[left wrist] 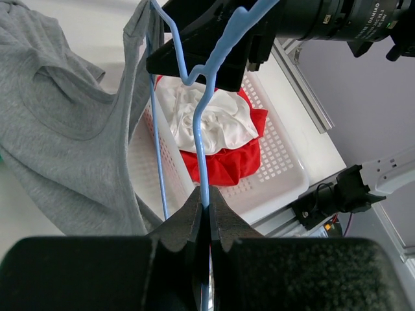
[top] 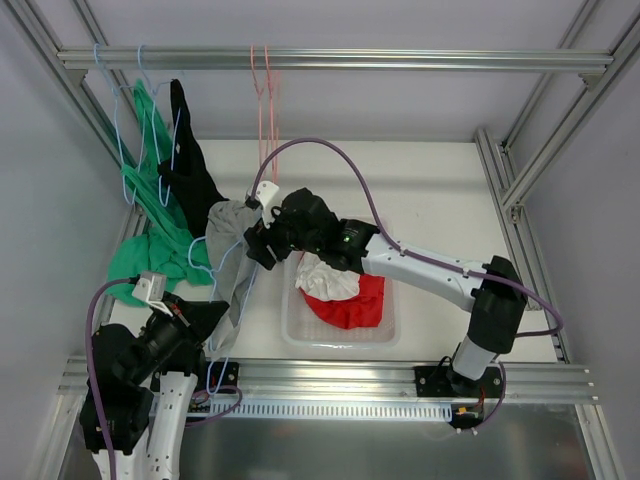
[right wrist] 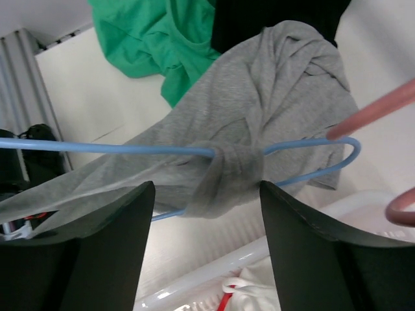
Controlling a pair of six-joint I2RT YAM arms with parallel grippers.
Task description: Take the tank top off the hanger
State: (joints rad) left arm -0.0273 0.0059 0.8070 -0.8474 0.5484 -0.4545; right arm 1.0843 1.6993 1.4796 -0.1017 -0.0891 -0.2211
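A grey tank top hangs on a light blue hanger. My left gripper is shut on the blue hanger's wire between its hook and its lower end; the grey tank top drapes to the left. My right gripper is open. Its two fingers stand either side of the grey strap that wraps the blue hanger, just in front of it. In the top view the right gripper is at the right edge of the tank top.
A white basket with red and white clothes stands under the right arm. Green and black garments hang at the left on hangers from the top rail. A pink hanger hangs from the rail.
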